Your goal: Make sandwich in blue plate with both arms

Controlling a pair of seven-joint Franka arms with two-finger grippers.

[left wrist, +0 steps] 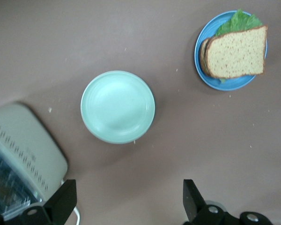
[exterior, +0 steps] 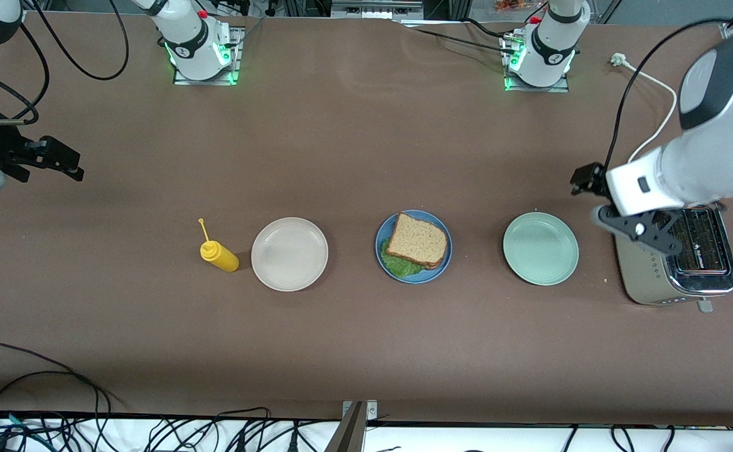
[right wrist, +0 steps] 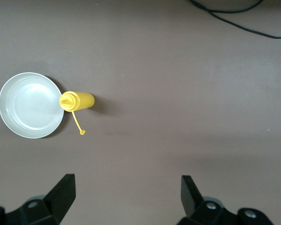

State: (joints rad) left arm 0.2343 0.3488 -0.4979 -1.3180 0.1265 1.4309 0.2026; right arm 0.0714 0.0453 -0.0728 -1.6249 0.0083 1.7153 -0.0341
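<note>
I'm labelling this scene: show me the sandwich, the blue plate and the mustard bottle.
sandwich (exterior: 418, 240), front view, centre of the top bread slice.
blue plate (exterior: 384, 236), front view, bare rim toward the right arm's end.
mustard bottle (exterior: 220, 256), front view, middle of the yellow body.

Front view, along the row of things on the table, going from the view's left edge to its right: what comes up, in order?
Yellow bottle → off-white plate → blue plate with the sandwich → mint plate → toaster.

The high front camera faces both bases; each wrist camera looks straight down, the left sharing the mint-green plate (left wrist: 117, 106) with it.
</note>
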